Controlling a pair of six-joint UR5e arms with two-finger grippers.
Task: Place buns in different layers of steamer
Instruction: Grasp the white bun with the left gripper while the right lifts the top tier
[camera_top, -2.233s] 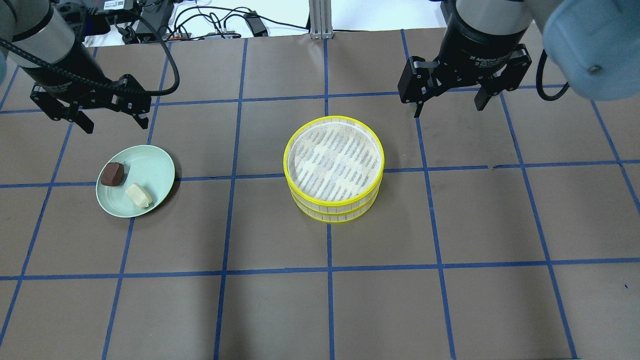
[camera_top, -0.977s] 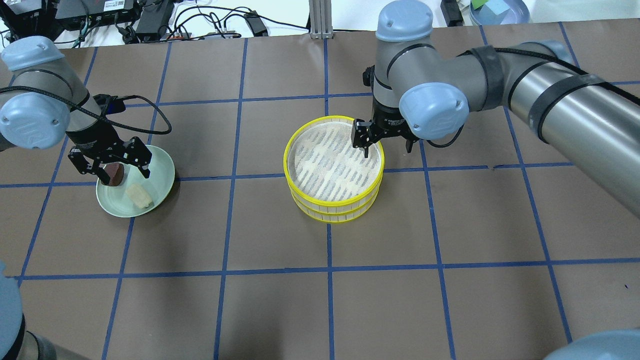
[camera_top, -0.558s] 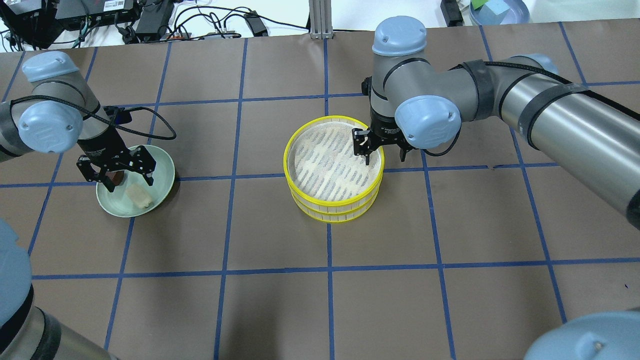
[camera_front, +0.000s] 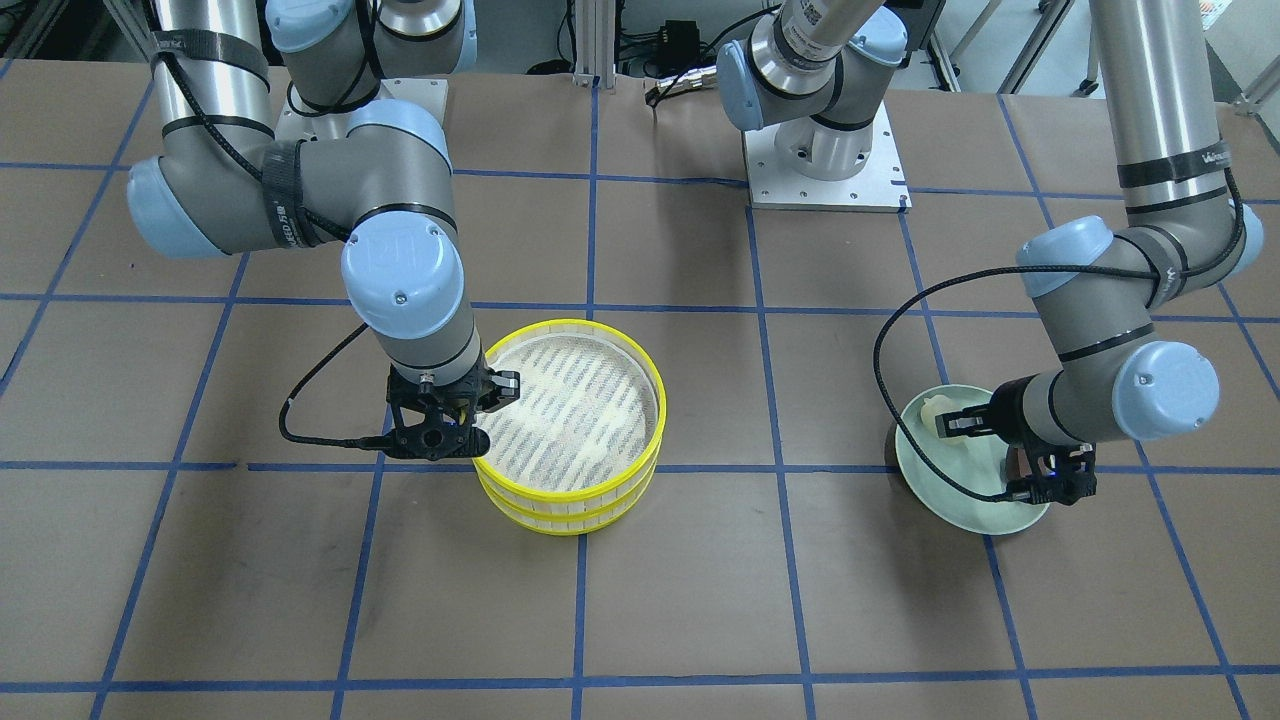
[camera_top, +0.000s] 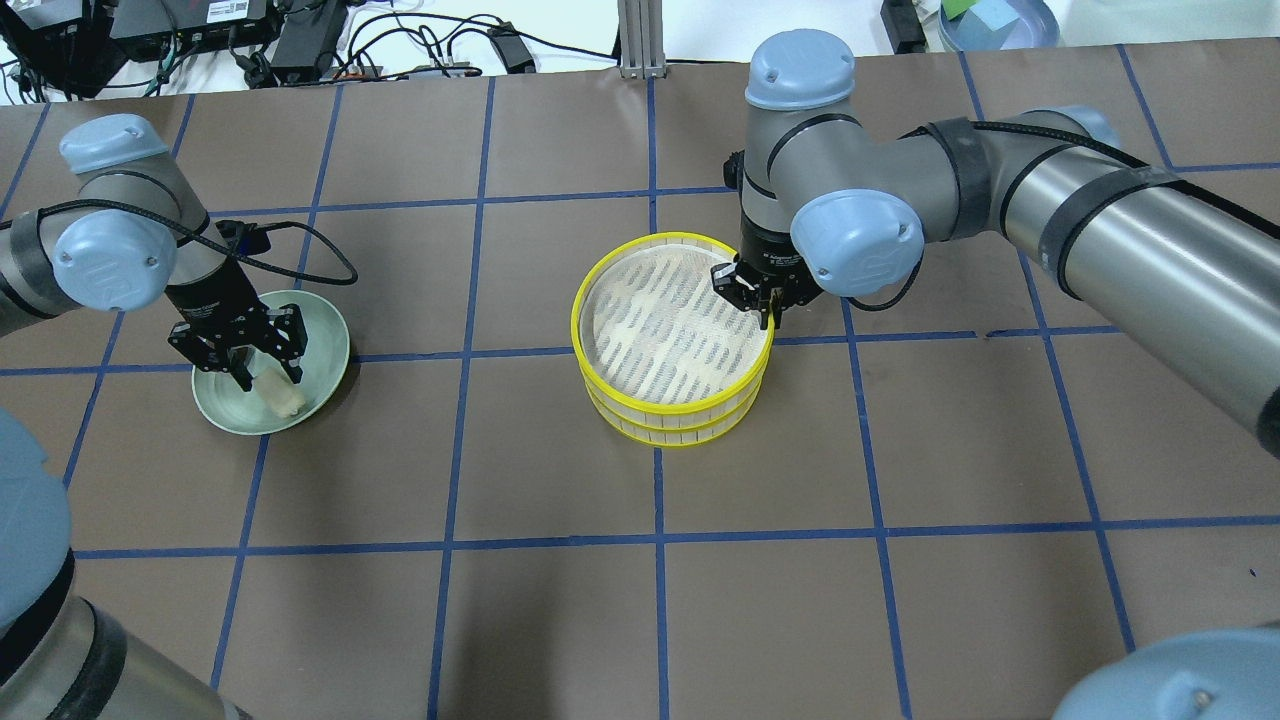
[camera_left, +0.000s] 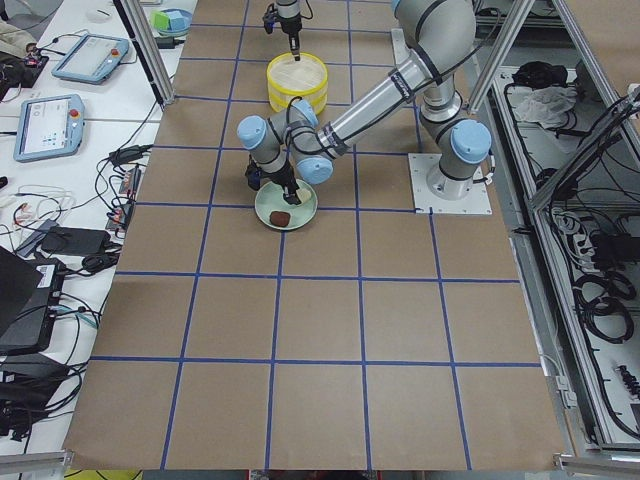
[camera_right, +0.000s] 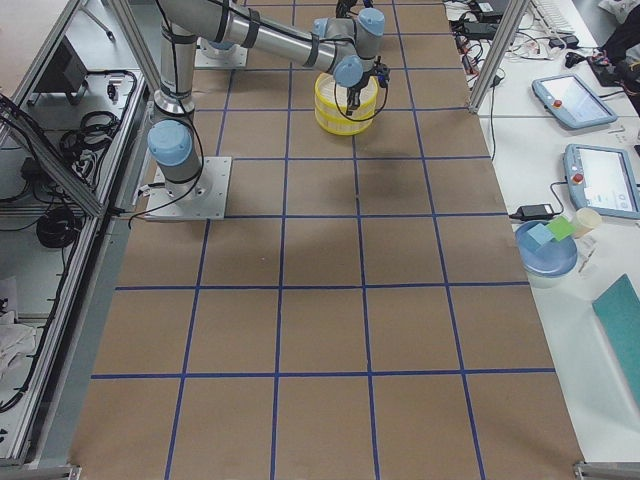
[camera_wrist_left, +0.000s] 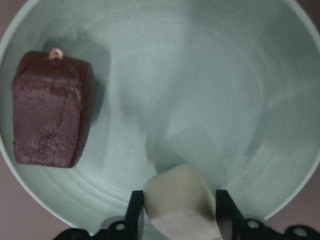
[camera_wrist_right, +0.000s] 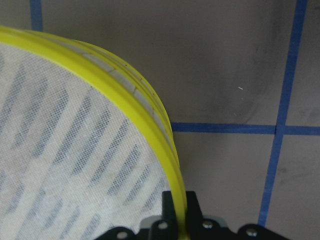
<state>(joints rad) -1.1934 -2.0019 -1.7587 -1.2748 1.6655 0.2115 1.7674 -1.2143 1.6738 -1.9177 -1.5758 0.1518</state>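
Observation:
The steamer (camera_top: 660, 237), two yellow-rimmed tiers with a mesh floor, stands at the table's middle. My right gripper (camera_top: 757, 300) is shut on the top tier's rim (camera_wrist_right: 125, 85) at its right edge, one finger inside and one outside. A pale green plate (camera_top: 322, 340) at the left holds both buns. My left gripper (camera_top: 268, 376) is down in the plate, closing on the cream-white bun (camera_wrist_left: 177, 186). The reddish-brown bun (camera_wrist_left: 50, 120) lies free beside it, hidden under the wrist in the overhead view.
Brown table with a blue tape grid. The two arm bases (camera_front: 825, 160) stand at the robot's side. Cables and electronics (camera_top: 300, 40) lie past the far edge, with a blue bowl (camera_top: 995, 20) at the far right.
Both arms came down from high up. The left gripper shifted from over the brown bun to the cream bun and is closing on it. The right gripper closed on the top tier's rim.

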